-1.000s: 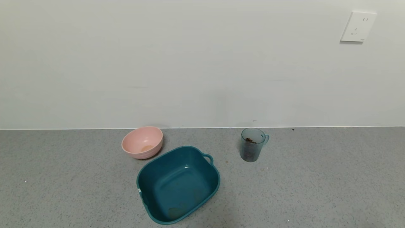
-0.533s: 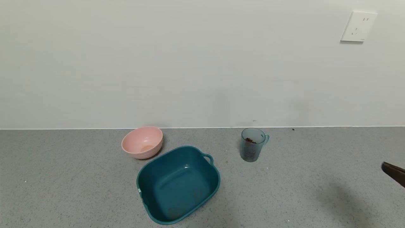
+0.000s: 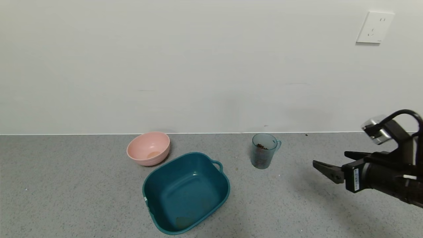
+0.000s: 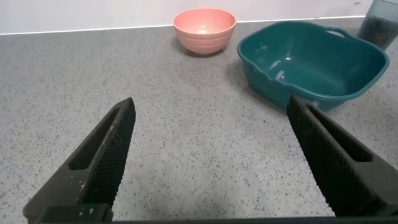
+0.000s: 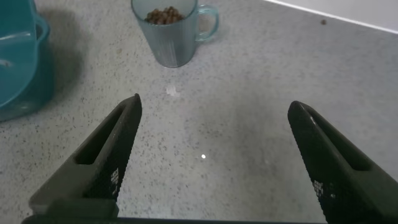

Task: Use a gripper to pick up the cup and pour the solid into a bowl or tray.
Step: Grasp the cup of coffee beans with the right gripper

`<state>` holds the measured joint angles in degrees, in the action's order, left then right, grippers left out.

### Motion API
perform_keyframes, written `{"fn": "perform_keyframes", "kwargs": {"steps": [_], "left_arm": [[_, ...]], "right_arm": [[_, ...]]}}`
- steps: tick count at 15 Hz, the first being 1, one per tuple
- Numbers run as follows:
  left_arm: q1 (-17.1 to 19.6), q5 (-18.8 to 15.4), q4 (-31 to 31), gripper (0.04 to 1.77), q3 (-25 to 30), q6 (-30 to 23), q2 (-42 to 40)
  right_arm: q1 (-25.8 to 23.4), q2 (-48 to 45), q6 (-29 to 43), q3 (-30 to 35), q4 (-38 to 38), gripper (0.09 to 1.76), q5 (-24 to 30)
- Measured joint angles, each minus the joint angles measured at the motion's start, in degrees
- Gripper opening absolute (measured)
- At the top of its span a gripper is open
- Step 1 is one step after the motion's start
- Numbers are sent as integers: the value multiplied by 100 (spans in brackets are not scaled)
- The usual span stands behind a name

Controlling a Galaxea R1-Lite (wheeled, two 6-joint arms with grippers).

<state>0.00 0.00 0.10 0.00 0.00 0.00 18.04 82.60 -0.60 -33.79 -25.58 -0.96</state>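
Note:
The blue-grey ribbed cup stands upright on the grey counter, right of the teal tub. Brown bean-like solid lies inside it. My right gripper is open and empty, high over the counter to the right of the cup and pointing toward it, well apart from it. In the right wrist view the cup with the solid stands beyond the open gripper, and the tub's edge shows. My left gripper is open and empty over bare counter, with the tub and cup farther off.
A round pink bowl stands behind the tub on its left, near the wall; it also shows in the left wrist view. A white wall socket is at the upper right. A few small specks lie on the counter near the cup.
My right arm has come into the head view from the right edge and moved left toward the cup. The cup, tub and pink bowl have not moved.

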Motion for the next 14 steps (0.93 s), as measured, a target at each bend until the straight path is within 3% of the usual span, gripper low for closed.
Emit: {"fn": "perform_keyframes", "kwargs": {"steps": [8, 14], "left_arm": [[0, 0, -2, 175, 0, 0, 0], [0, 0, 0, 175, 0, 0, 0]], "right_arm": [[894, 2122, 39, 11, -1833, 171, -758], [1076, 3394, 279, -578, -2564, 171, -1115]]}}
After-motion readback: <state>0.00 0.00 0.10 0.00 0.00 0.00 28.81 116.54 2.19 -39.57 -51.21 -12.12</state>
